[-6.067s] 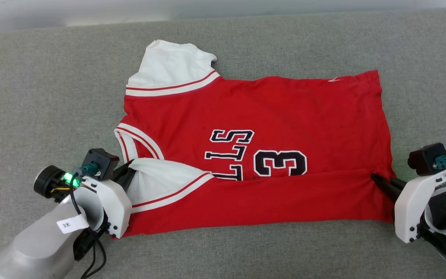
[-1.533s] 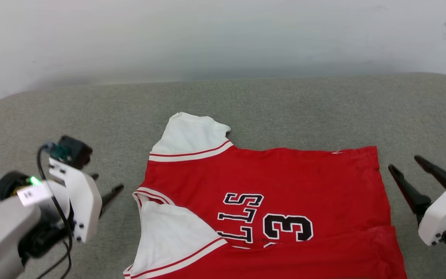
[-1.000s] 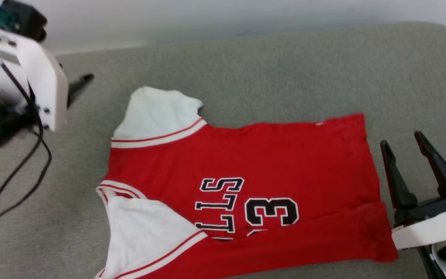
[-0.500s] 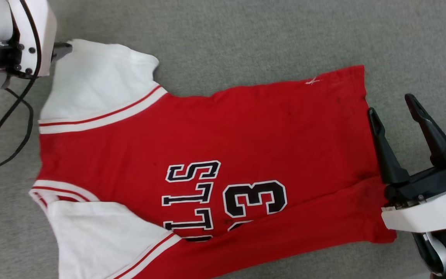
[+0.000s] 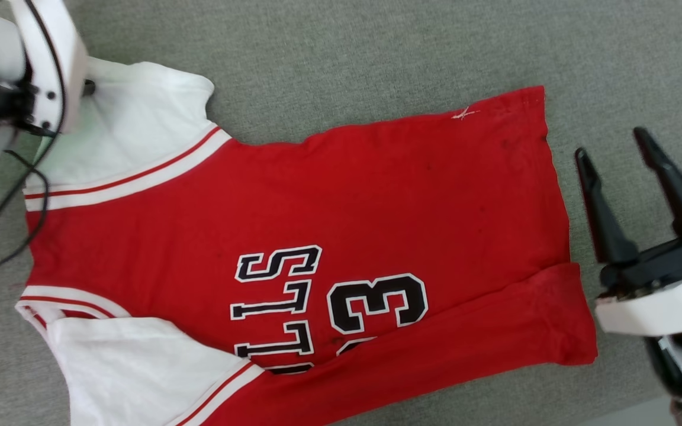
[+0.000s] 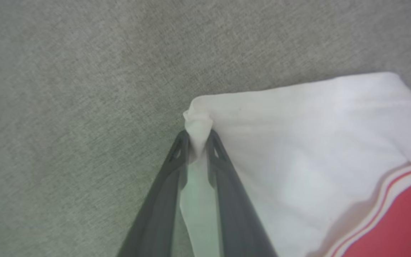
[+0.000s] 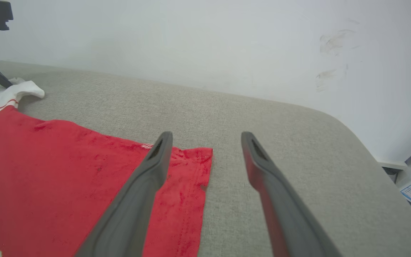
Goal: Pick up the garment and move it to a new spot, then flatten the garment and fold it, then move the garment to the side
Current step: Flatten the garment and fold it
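left wrist view, entry one: left gripper (image 6: 198, 137), fingers still closing on the outer corner of the far white sleeve (image 6: 298, 150). you can see a small tuft of cloth standing up between the tips.

entry two: jersey (image 5: 317, 195), red with black lettering and a 3. it lies spread on the grey upholstered surface (image 5: 376, 47), sleeves toward the left gripper, hem (image 5: 557, 195) toward the right. the near edge is folded over, with the near sleeve (image 5: 140, 367) on top.

entry three: right gripper (image 5: 610, 144), fingers spread wide and holding nothing, just beside the hem near its far corner.

handling: expect light, limp cloth with no stiffness, likely to sag, drag and wrinkle. take it at the corners, sleeve tip and far hem corner, so the far edge lifts as one line. the thin pinch may slip, so you'd want a deeper bite.
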Robot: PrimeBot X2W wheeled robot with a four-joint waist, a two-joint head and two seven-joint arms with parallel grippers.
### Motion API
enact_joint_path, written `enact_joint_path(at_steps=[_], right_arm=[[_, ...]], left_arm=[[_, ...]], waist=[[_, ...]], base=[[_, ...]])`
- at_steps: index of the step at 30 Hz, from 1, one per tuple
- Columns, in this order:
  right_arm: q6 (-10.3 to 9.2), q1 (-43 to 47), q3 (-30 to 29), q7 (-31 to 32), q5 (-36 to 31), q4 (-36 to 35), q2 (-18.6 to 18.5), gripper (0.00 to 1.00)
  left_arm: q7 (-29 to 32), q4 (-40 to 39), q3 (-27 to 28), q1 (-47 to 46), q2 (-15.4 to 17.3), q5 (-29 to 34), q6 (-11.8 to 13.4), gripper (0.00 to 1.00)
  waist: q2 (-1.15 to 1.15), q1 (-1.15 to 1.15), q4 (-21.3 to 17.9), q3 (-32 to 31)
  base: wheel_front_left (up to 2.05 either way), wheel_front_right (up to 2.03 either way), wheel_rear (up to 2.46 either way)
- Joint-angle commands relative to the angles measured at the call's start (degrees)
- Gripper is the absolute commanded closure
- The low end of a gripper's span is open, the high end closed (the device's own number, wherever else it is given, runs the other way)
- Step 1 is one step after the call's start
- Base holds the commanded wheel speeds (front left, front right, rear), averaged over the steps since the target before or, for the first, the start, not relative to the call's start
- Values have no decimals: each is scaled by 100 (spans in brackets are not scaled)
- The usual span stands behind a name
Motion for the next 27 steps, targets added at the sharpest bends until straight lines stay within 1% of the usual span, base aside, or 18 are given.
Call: enact_joint_path(at_steps=[1,4,7,10,13,18,20,23,24,27], right_arm=[[-4,-169,-46,40,-34,2,-123,0],[-4,-425,-48,316,-39,14,-435,0],[-4,-763,132,997,145,14,-907,0],[-4,-1172,497,2006,515,63,-1508,0],[-4,-1693,970,3115,1109,165,-2090,0],[-4,-2620,1896,5001,2233,505,-2803,0],[-4,-2991,2232,5604,2529,706,-2952,0],[-4,-3483,2597,6259,2821,1136,-2982,0],[-4,-3483,2597,6259,2821,1136,-2982,0],[-4,-3831,2768,6591,2959,1641,-2826,0]], left_arm=[[-87,80,-114,263,-92,40,-49,100],[-326,54,-65,186,-164,84,-151,100],[-594,-20,-26,178,-273,99,-257,100],[-812,-134,-51,228,-367,131,-356,100],[-979,-306,-86,240,-438,162,-431,100],[-1166,-605,-155,257,-554,234,-479,100],[-1223,-724,-183,241,-613,267,-487,100],[-1302,-870,-205,173,-691,313,-502,100],[-1302,-870,-205,173,-691,313,-502,100],[-1371,-995,-207,84,-777,363,-516,100]], waist=[[0,-1,62,-120],[0,-1,185,-339],[0,-1,359,-572],[0,-1,564,-778],[0,-1,759,-910],[0,-1,1055,-965],[0,-1,1155,-932],[0,-1,1298,-845],[0,-1,1298,-845],[0,-1,1402,-737]], base=[[0,0,0],[0,0,0],[0,0,0],[0,0,0],[0,0,0],[0,0,0],[0,0,0],[0,0,0],[0,0,0],[0,0,0]])
